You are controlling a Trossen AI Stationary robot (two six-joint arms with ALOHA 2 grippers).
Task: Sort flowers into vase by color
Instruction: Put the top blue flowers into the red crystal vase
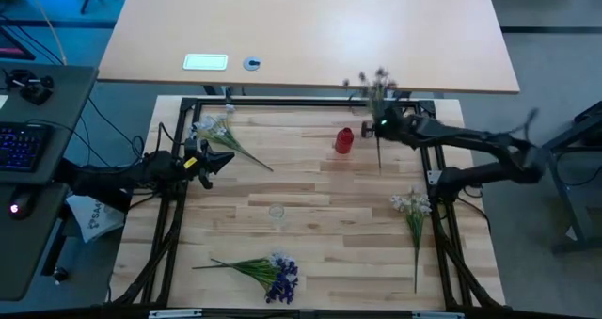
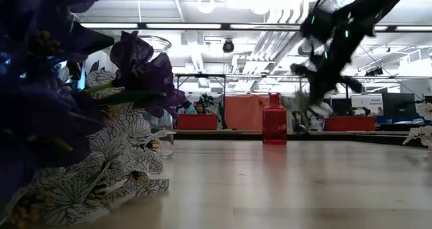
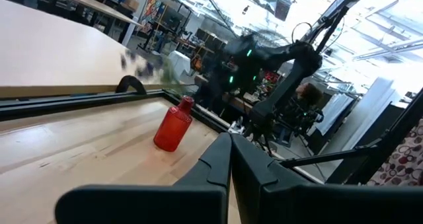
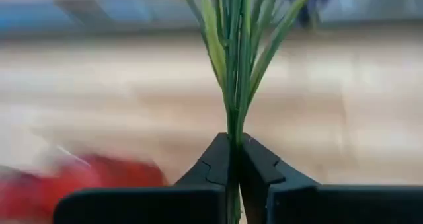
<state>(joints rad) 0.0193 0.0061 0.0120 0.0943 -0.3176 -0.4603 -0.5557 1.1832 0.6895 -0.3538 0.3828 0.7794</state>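
Purple sprig in the air, heading for the red vase

From above, the right gripper (image 1: 384, 124) carries the purple sprig (image 1: 378, 82) just beside the red vase (image 1: 344, 140); I'd steady the stem upright over the mouth first. Its wrist view shows fingers (image 4: 221, 161) clamped on the stem. The left gripper (image 1: 213, 162), pinched together, waits by white flowers (image 1: 213, 129).

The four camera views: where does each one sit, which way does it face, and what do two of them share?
High view: above, straight down on the wooden table, both arms.
Low view: table height, level past the small red bottle vase; right arm above.
Left wrist view: on the left arm, over its shut left hand.
Right wrist view: on the right arm; right hand clamps a green-stemmed purple flower sprig.
All four show the red vase.
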